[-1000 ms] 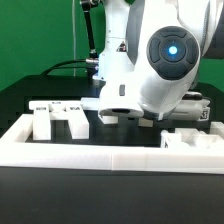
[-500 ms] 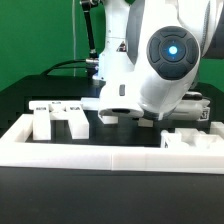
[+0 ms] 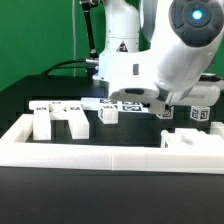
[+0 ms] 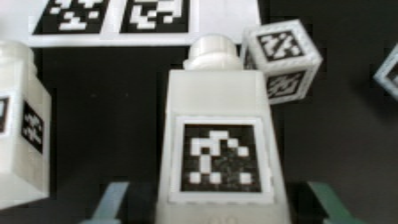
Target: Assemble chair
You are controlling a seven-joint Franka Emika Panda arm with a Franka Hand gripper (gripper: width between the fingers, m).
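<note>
My gripper [image 4: 214, 205] is shut on a long white chair leg [image 4: 217, 120], a finger on each side of its near end. The leg carries a black-and-white tag on its upper face and ends in a round peg. A small tagged cube-like piece [image 4: 285, 60] lies beside the peg, and another white part [image 4: 18, 120] runs alongside the leg. In the exterior view the gripper [image 3: 165, 102] hangs under the white hand on the right, above the black table, and the hand hides most of the leg. Blocky chair parts [image 3: 55, 118] stand at the exterior view's left.
A long white border rail [image 3: 110, 152] frames the table's front and sides. Small tagged pieces [image 3: 108, 113] stand mid-table, and another white part [image 3: 190, 140] lies at the right inside the rail. The marker board [image 4: 116, 15] lies beyond the leg's peg.
The jaws have closed on the leg. The arm has risen and swung toward the exterior view's right, uncovering the tagged pieces in the middle of the table.
</note>
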